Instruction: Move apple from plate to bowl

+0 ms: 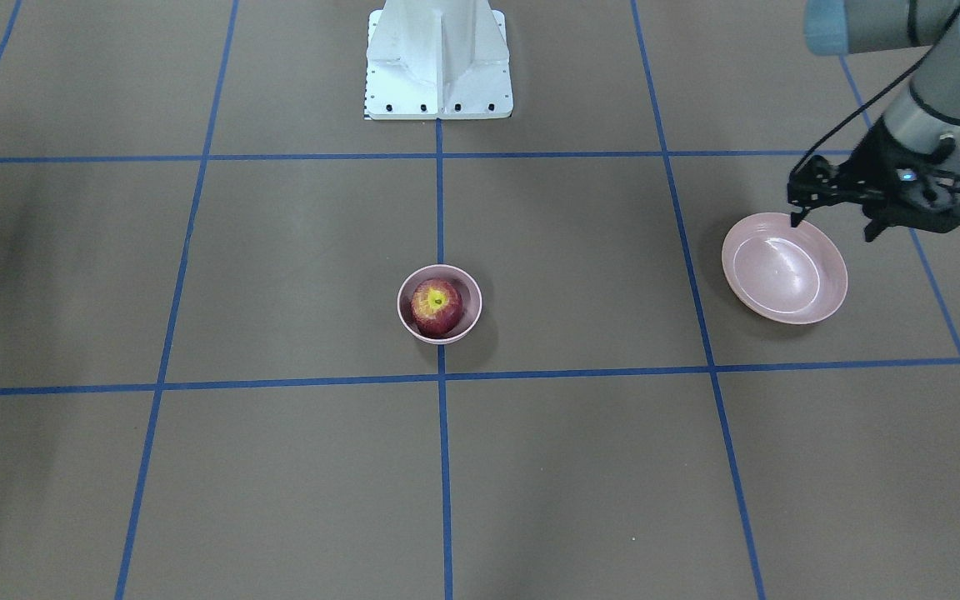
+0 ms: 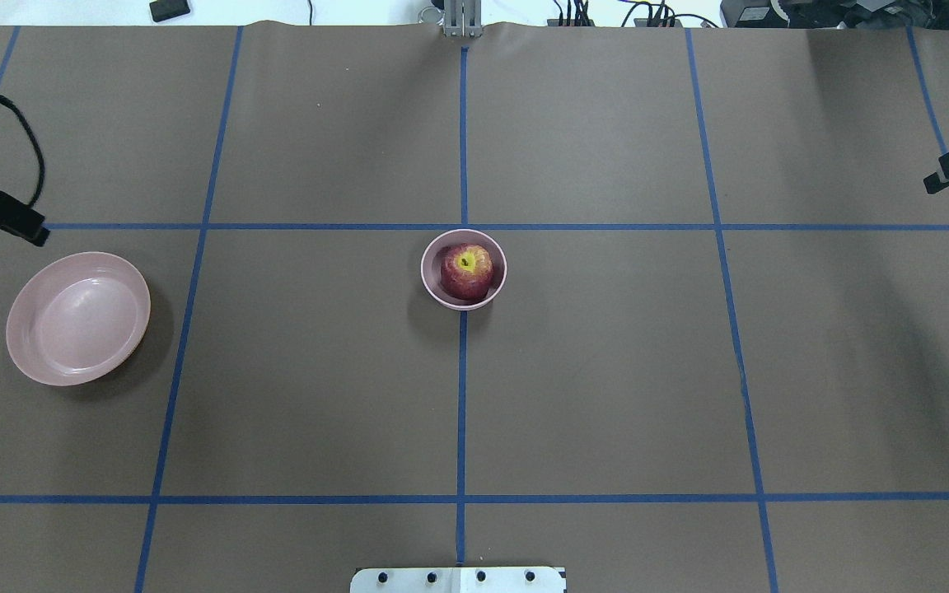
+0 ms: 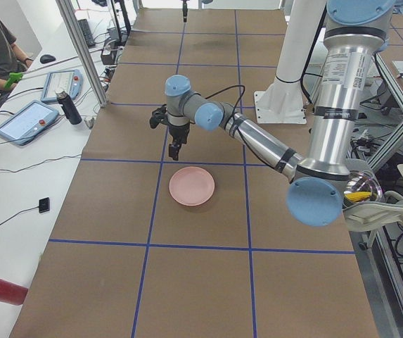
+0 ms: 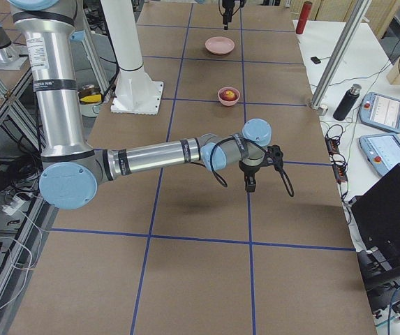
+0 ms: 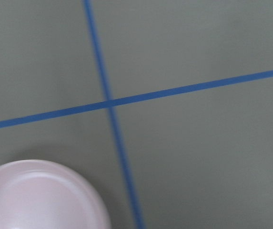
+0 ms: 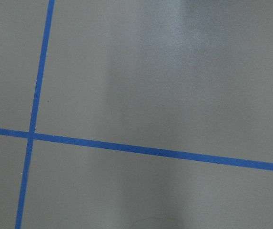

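The dark-red apple [image 1: 437, 306] with its yellow stem patch sits inside the small deep pink bowl [image 1: 473, 310] at the table's middle, and it also shows in the overhead view [image 2: 466, 270]. The wide pink plate [image 1: 784, 267] lies empty on the robot's left side, in the overhead view [image 2: 77, 319] at the left. My left gripper [image 1: 832, 229] hangs open and empty high above the plate's rim on the robot's side. My right gripper [image 2: 948, 177] is far off at the table's right end, over bare table. It is open.
The robot's white base [image 1: 438, 58] stands at the table's near middle edge. Blue tape lines divide the brown table [image 2: 606, 371] into squares. Tablets and a bottle [image 4: 344, 102] lie on a side table beyond the far edge.
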You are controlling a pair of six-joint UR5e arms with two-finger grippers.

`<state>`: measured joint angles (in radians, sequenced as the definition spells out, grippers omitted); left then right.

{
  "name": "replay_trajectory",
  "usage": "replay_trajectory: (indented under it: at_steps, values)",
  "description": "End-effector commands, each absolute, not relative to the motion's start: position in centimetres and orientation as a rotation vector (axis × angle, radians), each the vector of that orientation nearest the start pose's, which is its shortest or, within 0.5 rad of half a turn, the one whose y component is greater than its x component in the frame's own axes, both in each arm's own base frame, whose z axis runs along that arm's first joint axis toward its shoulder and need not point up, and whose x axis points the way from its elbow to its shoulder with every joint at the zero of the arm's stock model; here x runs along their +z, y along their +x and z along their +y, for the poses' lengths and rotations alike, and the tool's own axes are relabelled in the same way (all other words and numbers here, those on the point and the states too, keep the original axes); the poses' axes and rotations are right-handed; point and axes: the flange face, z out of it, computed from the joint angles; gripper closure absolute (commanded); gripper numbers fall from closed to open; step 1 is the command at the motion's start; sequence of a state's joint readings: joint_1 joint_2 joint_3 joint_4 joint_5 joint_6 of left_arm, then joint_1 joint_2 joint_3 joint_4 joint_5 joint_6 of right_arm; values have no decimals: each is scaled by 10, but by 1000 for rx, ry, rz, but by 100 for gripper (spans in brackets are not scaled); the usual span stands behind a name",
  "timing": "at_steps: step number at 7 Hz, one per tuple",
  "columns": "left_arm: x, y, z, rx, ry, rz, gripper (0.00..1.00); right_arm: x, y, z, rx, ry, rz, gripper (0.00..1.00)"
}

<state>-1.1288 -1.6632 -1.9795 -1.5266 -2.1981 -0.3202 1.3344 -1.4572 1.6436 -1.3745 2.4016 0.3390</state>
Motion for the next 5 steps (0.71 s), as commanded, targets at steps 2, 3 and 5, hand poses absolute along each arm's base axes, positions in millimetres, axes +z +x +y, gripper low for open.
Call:
replay_trajectory:
  at_steps: [2,3,5]
  values:
    - [497,23,-494,267,223,704,3,549,-59,-553,-25,109,-817,0]
    - [505,3,-478,262,220,783,3,547,-60,-553,-22,109,-817,0]
    - [518,-5,-467,237,195,801,3,539,-57,-540,-30,119,-831,0]
